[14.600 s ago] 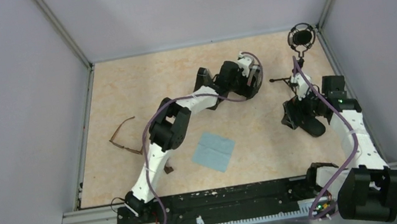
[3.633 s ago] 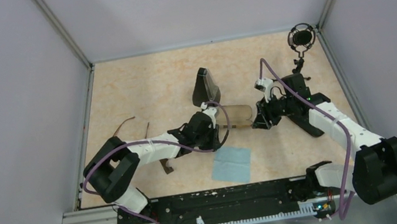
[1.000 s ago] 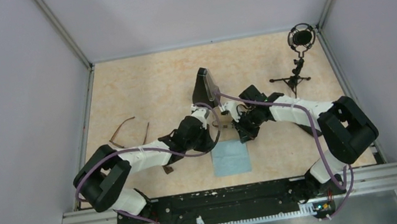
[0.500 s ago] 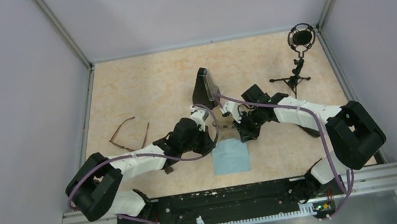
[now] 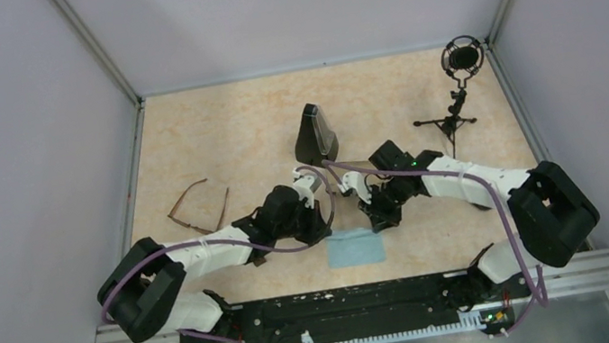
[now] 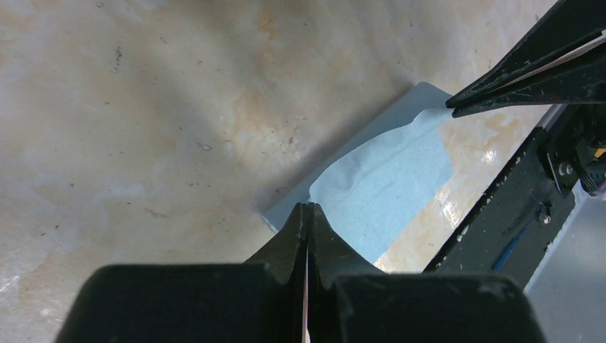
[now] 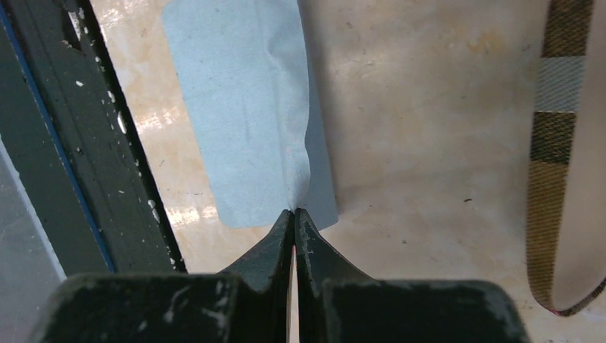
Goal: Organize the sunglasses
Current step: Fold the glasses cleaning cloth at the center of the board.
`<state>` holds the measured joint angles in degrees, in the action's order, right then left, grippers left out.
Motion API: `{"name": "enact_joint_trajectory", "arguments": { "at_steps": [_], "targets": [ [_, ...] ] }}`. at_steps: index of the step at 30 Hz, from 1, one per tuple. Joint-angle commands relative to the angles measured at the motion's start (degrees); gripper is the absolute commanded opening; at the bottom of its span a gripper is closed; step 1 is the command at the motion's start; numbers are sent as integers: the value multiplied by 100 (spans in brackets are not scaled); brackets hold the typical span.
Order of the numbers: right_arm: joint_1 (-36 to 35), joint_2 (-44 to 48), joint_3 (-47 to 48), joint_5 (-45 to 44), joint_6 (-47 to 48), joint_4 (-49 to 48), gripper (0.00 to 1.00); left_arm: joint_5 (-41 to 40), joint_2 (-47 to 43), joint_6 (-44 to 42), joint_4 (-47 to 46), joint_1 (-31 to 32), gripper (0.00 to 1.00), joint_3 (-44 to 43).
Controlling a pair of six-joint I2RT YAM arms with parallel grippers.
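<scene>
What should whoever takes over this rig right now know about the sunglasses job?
Both shut: left gripper on a corner of the blue cloth, right gripper on its other end; cloth partly folded.
Untouched: brown sunglasses, open, beyond the left arm. Second pair not visible.
Beyond the grippers: black case; beside the right gripper: plaid case.
To do: stow the sunglasses.

White-and-black arms (image 5: 204,252), purple cables (image 5: 501,219)
</scene>
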<state>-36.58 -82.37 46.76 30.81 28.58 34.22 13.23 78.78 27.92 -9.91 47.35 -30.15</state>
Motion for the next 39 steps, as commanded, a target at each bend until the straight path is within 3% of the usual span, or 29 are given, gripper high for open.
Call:
{"name": "enact_joint_trajectory", "arguments": {
  "at_steps": [1, 39],
  "targets": [
    [-183, 222, -93, 90, 215, 76, 0, 411, -106, 21, -344, -13, 0, 133],
    [-637, -10, -334, 134, 321, 219, 0, 1061, -180, 356, -877, 56, 0, 668]
  ]
}}
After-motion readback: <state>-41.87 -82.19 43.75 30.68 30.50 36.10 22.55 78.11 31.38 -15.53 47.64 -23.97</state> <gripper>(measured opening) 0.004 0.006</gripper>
